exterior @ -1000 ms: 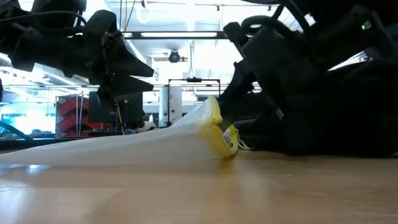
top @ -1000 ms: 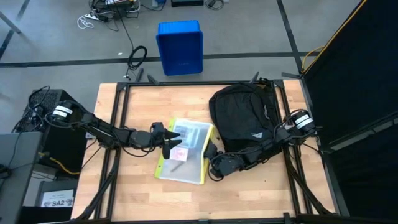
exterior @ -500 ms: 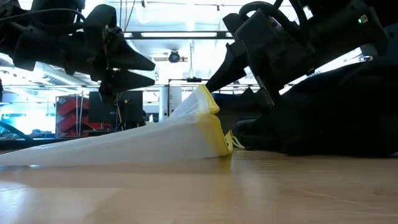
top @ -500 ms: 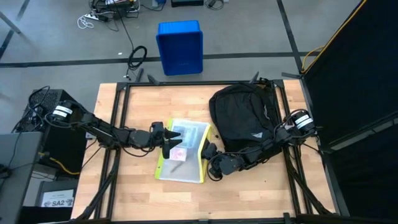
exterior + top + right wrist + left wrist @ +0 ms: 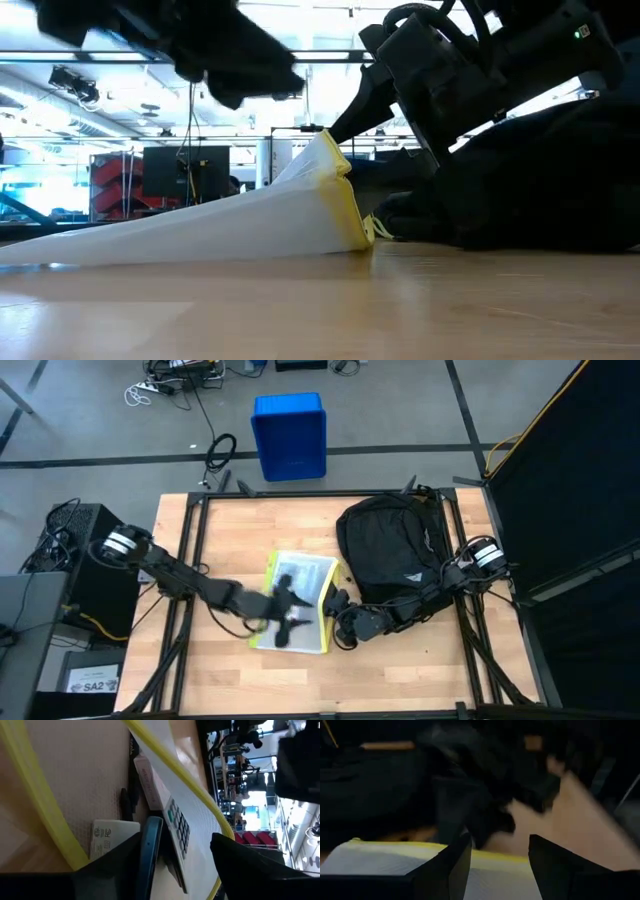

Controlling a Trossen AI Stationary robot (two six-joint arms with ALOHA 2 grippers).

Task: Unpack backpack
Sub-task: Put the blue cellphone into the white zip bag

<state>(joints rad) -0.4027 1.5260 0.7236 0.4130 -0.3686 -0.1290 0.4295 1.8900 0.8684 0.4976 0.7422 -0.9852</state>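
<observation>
A clear mesh pouch (image 5: 303, 588) with a yellow border lies on the table left of the black backpack (image 5: 392, 550). It holds a calculator (image 5: 177, 827) and small flat items. Its left edge rests on the wood, and its right edge (image 5: 335, 175) stands raised beside the backpack (image 5: 560, 180). My right gripper (image 5: 338, 612) is open at that raised edge, one finger on either side of it (image 5: 175, 840). My left gripper (image 5: 288, 622) hangs open above the pouch's near part (image 5: 380, 865), nothing between its fingers (image 5: 500, 845). My right gripper's open fingers (image 5: 352, 108) stand around the pouch's raised yellow edge (image 5: 340, 190), coming level from the table's right. Whether either finger touches the edge, I cannot tell.
A blue plastic bin (image 5: 290, 435) stands on the floor beyond the table's far edge. A black curtain (image 5: 570, 490) closes off the right side. Bare wood (image 5: 400, 680) lies toward the near edge, in front of the pouch and the backpack.
My right gripper has opened and let go of the pouch's yellow edge, which now stands up higher. My left gripper has swung toward the near edge and to the right, over the pouch's near part, rolling as it went.
</observation>
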